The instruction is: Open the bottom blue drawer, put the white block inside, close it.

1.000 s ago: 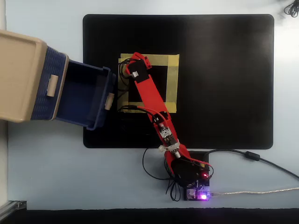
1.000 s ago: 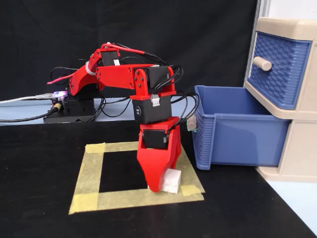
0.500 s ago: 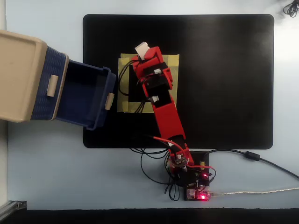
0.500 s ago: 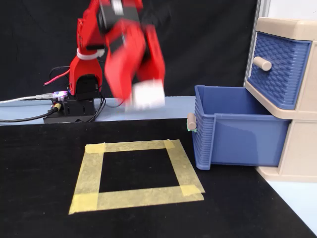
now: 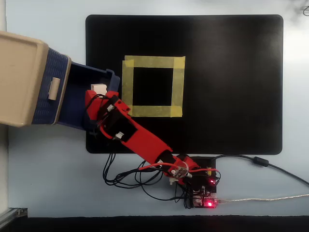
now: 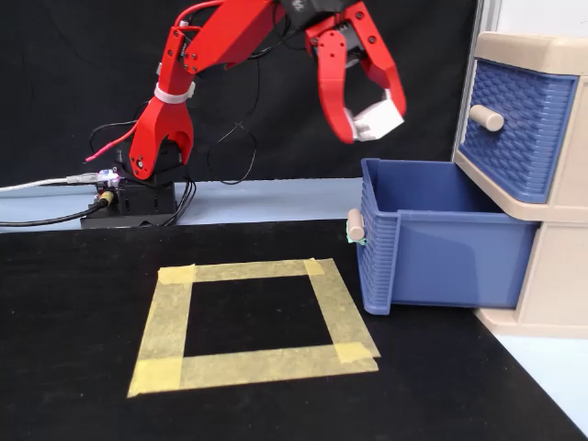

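Fixed view: red plastic gripper (image 6: 372, 124), jaws clamped on studded white block (image 6: 378, 119), above pulled-out woven-texture bottom blue drawer (image 6: 441, 253) of beige cabinet (image 6: 551, 266); yellow tape square (image 6: 253, 322) on black mat (image 6: 73, 367) nearby

Count at this moment:
- Beige cabinet (image 6: 542, 276): 1.
- Blue drawers: 2, namely the upper drawer (image 6: 519, 129), shut, and the bottom blue drawer (image 6: 441, 253), pulled out.
- White block (image 6: 378, 118): 1.
- Red arm (image 5: 145, 142): 1.
- Black mat (image 5: 231, 82): 1.
- Yellow tape square (image 6: 253, 322): 1.
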You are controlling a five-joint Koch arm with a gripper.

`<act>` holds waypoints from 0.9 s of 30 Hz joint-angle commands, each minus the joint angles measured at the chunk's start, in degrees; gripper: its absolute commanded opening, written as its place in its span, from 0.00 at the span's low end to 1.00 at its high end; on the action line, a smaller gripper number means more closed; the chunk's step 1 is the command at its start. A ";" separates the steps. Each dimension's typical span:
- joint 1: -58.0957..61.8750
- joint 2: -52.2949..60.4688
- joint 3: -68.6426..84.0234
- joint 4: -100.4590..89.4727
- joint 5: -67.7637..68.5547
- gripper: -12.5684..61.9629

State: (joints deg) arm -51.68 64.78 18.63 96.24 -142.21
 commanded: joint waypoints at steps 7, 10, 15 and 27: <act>-2.29 -5.89 -2.46 -12.04 -1.67 0.11; -3.78 -6.94 -2.55 -13.80 -2.64 0.44; -4.39 -6.33 -2.55 -14.33 -5.19 0.62; 5.80 13.01 5.71 20.65 4.39 0.62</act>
State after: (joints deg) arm -47.20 74.53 22.94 112.41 -142.65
